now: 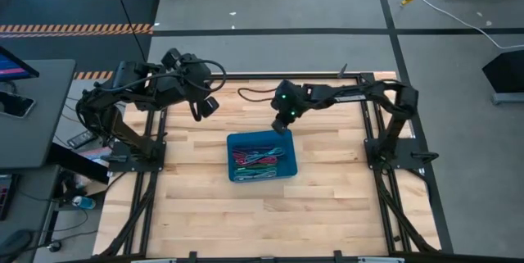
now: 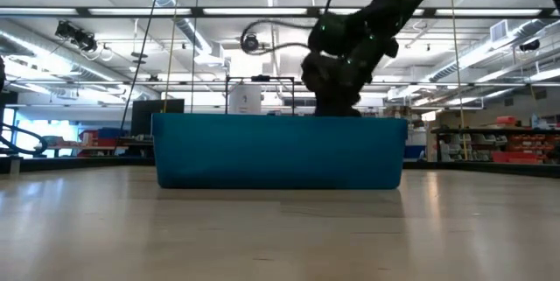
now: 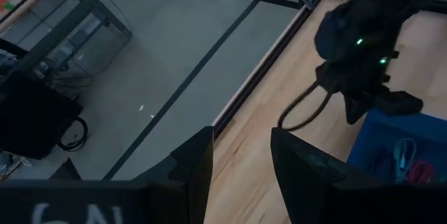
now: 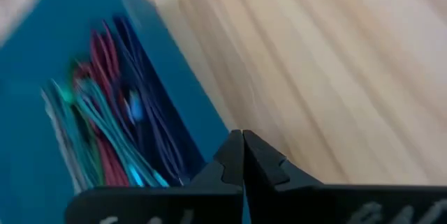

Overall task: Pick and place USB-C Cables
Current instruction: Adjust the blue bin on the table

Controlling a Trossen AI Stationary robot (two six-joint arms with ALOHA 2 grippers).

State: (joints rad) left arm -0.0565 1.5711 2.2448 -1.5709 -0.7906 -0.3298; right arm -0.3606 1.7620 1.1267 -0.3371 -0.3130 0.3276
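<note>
The USB-C cables (image 1: 259,160) lie piled in a blue bin (image 1: 236,173) at the table's middle: thin folded bundles in teal, maroon, purple and green. The right wrist view shows them (image 4: 112,130) against the bin's floor (image 4: 28,112). My right gripper (image 1: 282,124) hangs over the bin's far right corner. Its fingers are shut (image 4: 242,135) on the bin's thin rim. In the low view it (image 2: 337,104) stands just above the bin's far wall (image 2: 280,150). My left gripper (image 1: 210,106) waits open (image 3: 241,144) near the table's far left, raised off the table.
Bare wooden tabletop (image 1: 327,206) surrounds the bin on all sides. The arm mounts stand at the left (image 1: 135,152) and right (image 1: 393,152) table edges. A black cable (image 1: 254,92) loops from the right arm near the far edge. A desk (image 1: 24,115) sits beyond the left edge.
</note>
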